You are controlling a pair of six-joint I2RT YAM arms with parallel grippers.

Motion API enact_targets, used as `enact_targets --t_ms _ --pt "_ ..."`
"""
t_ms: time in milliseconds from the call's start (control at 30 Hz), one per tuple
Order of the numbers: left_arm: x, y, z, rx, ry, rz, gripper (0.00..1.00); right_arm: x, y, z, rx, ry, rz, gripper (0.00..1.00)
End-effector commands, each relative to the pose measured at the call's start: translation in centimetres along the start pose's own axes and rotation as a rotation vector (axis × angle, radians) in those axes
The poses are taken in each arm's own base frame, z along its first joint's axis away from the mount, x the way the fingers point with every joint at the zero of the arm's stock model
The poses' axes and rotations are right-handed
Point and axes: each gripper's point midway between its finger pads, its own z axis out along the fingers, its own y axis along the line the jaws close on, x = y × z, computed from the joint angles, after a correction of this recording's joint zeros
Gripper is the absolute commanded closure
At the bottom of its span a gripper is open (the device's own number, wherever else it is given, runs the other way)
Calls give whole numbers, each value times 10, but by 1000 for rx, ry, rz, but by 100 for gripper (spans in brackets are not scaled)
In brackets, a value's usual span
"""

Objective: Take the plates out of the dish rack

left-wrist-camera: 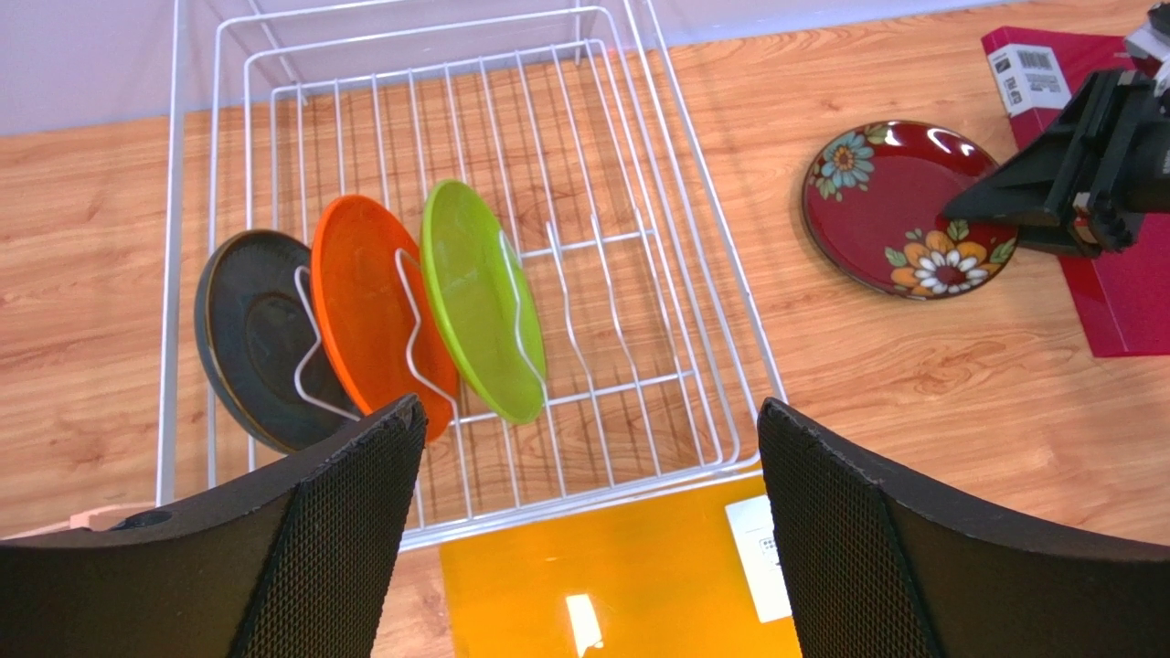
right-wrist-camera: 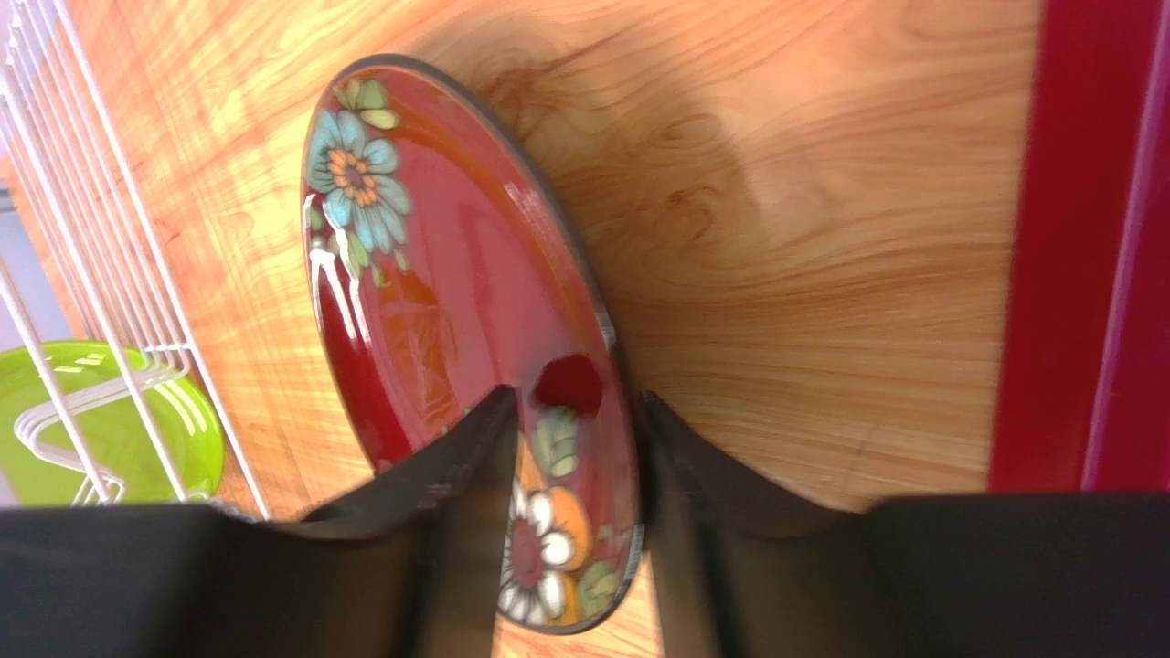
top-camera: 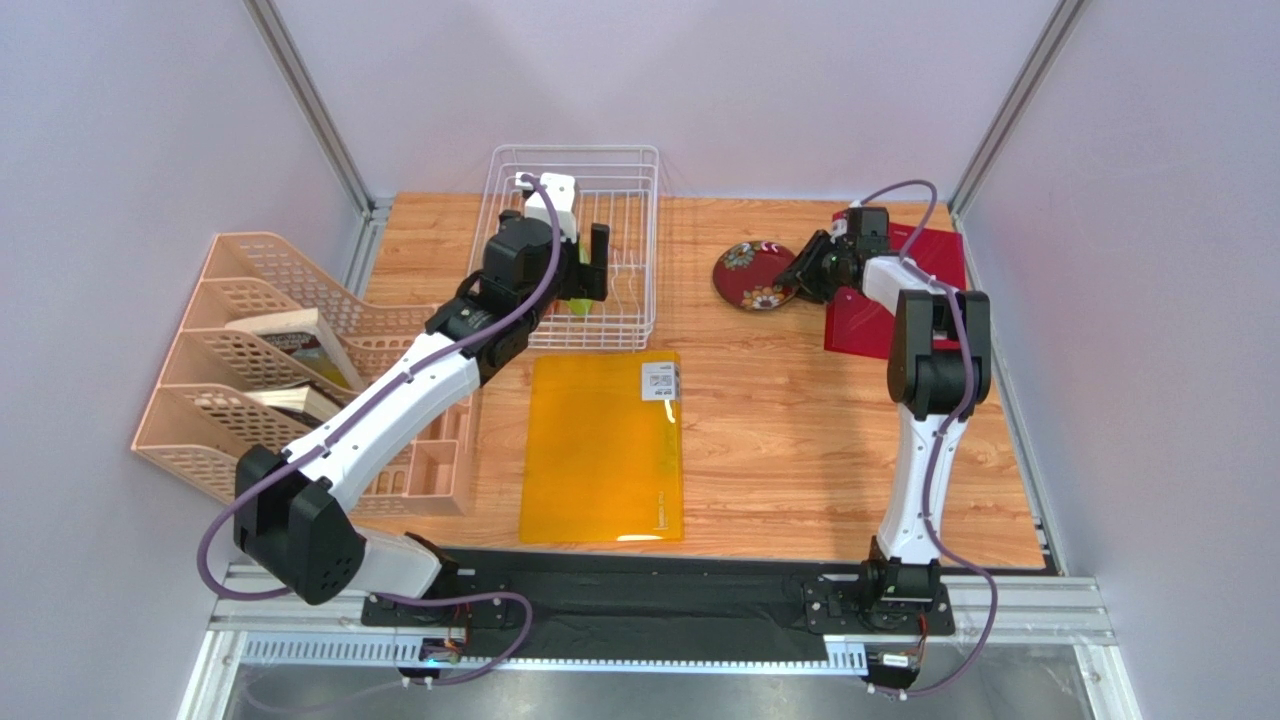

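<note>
Three plates stand on edge in the dish rack (left-wrist-camera: 687, 220), leaning between its upright tines at the left of the left wrist view: dark grey (left-wrist-camera: 247, 336), then orange (left-wrist-camera: 364, 302), then lime green (left-wrist-camera: 474, 295). They overlap like cards. The fourth, the dark red floral plate (left-wrist-camera: 900, 199), lies tilted on the table (left-wrist-camera: 852, 398) at the upper right of that view, just beside the red mat (left-wrist-camera: 1140, 302).

The right hand (right-wrist-camera: 577, 400) sits at this plate's rim. Its fingers stand apart, one on each side of the edge, with the glossy face showing between them, so it does not look clamped. The left hand (left-wrist-camera: 588, 425) hangs above the near edge of the rack, over the yellow sheet (left-wrist-camera: 618, 576), with its fingers spread wide and nothing between them.

The plates look stiff, thin and light, with a shiny glaze that is probably slippery. They would likely chip if dropped or knocked on the wire. The best hold is likely the upper rim, where it rises clear of the tines, with one finger on each face. The lime green plate has open rack beside it and seems the easiest to reach. It should probably be drawn up along its own lean, because a sideways pull could catch a tine or tip the orange plate.
</note>
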Motion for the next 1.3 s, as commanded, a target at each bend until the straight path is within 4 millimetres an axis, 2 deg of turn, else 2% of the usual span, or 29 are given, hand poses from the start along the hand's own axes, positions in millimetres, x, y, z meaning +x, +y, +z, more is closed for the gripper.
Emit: enact_targets --t_ms 0,67,133,367,467,633,767,833,867,933,967,1033,1167,1200,1267 --pt "-1 2 -1 -4 -18 32 5 13 -17 -2 101 20 -41 51" --pt "-2 8 1 -40 -32 45 3 7 -21 -12 175 -10 -98 46" --pt "2 15 5 -82 -25 62 2 11 -17 -16 271 -45 -168 43" --pt "12 43 34 -212 12 92 1 -8 4 -63 414 -191 -283 41" --pt "19 49 47 -212 28 66 2 -12 10 -78 437 -228 -306 40" --pt "32 52 73 -208 50 60 4 -17 5 -91 494 -248 -310 40" --pt "39 52 91 -204 63 54 6 -16 15 -109 462 -281 -307 40" --pt "42 52 100 -212 66 56 7 -11 13 -113 458 -273 -312 40" --pt "50 53 105 -220 82 64 7 -12 17 -119 452 -280 -324 40" --pt "50 53 111 -226 84 69 9 -12 13 -127 477 -285 -323 40" --pt "57 56 116 -242 98 76 11 -13 17 -133 470 -295 -325 40" --pt "55 58 119 -263 94 76 13 -10 19 -137 462 -293 -325 40" --pt "67 68 126 -325 113 80 16 -10 30 -154 425 -319 -317 40" --pt "61 69 129 -332 83 67 21 -9 32 -156 417 -322 -316 40" --pt "64 73 130 -361 83 68 25 -9 35 -162 405 -332 -315 40"
